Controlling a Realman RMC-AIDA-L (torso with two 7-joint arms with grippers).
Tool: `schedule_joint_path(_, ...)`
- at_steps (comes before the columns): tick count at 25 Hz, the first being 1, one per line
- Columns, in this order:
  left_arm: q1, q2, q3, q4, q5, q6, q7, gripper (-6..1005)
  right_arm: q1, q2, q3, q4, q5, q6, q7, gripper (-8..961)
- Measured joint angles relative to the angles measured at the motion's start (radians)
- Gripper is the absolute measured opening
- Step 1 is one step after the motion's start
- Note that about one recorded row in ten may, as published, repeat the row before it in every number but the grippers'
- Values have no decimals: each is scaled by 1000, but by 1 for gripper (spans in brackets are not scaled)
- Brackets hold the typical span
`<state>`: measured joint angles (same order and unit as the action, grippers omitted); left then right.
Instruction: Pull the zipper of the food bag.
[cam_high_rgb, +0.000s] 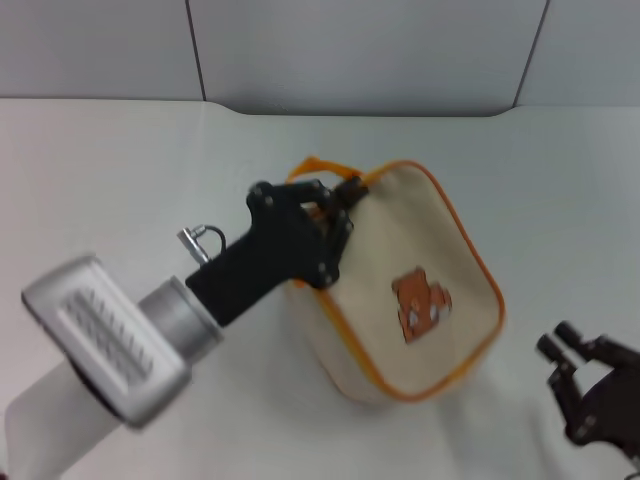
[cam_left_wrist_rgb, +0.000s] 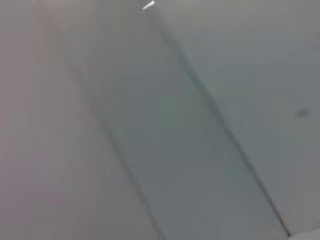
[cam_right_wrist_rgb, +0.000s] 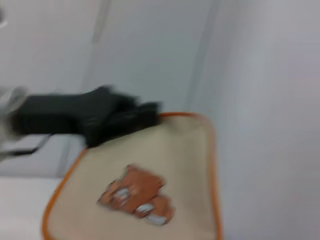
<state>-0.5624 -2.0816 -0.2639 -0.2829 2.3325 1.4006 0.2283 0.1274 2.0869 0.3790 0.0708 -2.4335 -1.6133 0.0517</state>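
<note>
The food bag (cam_high_rgb: 420, 250) is beige with orange piping and is held tilted by my left gripper with its brown bear picture (cam_high_rgb: 420, 305) facing up. Its orange loop handle (cam_high_rgb: 315, 165) sticks out at the far left corner. My left gripper (cam_high_rgb: 343, 205) is closed on the bag's far left edge, right beside the handle. The zipper is hidden behind the gripper. The right wrist view shows the bag (cam_right_wrist_rgb: 170, 155) and the left gripper (cam_right_wrist_rgb: 145, 112) at its edge. My right gripper (cam_high_rgb: 557, 340) is nearly closed and empty, at the near right, clear of the bag. The left wrist view shows only wall.
The white table (cam_high_rgb: 120, 170) stretches to a grey panelled wall (cam_high_rgb: 350, 50) at the back. My left arm's silver wrist housing (cam_high_rgb: 105, 335) fills the near left.
</note>
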Motion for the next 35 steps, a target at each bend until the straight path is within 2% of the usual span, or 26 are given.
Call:
schedule_joint_path(2,6,0,-73,-31,0,-87,-134,48,25,-2,35,-36,0,-9,116,118)
schedule_joint_path(5,8,0,-90,-40,0,-107,-213,48,48,-4,41,-63,0,-29,192,209)
schedule_joint_path(11,20,3,-79,-40,15,-83,-324,214,124,-5,37,-163,0,-114,395,400)
schedule_joint_path(15,32,14,-74,-20,90,-14,-406,365,169,-17,11,-256,-15,-201,521,537)
schedule_joint_path(17,24,37,-73,93,249,103,-594,429,197,-32,-39,-326,-21,-273,591,611)
schedule_joint_path(18,24,37,-73,93,249,103,-594,455,197,-32,-39,-326,-21,-273,591,649)
schedule_joint_path(20,7,41,-68,206,357,180,-687,509,212,-41,-73,-353,-21,-313,609,723)
schedule_joint_path(22,0,39,-64,318,467,285,-736,563,238,-54,-181,-389,-22,-359,652,772)
schedule_joint_path(23,0,39,-64,318,467,285,-736,589,238,-54,-181,-389,-22,-359,652,796)
schedule_joint_path(25,6,38,-55,360,508,343,-742,659,258,-58,-251,-408,-22,-366,697,845)
schedule_joint_path(27,14,40,-22,390,519,372,-768,744,278,-56,-347,-417,-22,-363,724,844)
schedule_joint_path(29,15,41,-9,394,520,375,-777,829,282,-55,-367,-417,-21,-362,725,843)
schedule_joint_path(32,14,40,32,410,520,379,-801,826,293,-48,-392,-417,-21,-361,727,842)
schedule_joint_path(35,12,35,35,420,520,380,-802,822,294,-46,-392,-418,-21,-361,727,842)
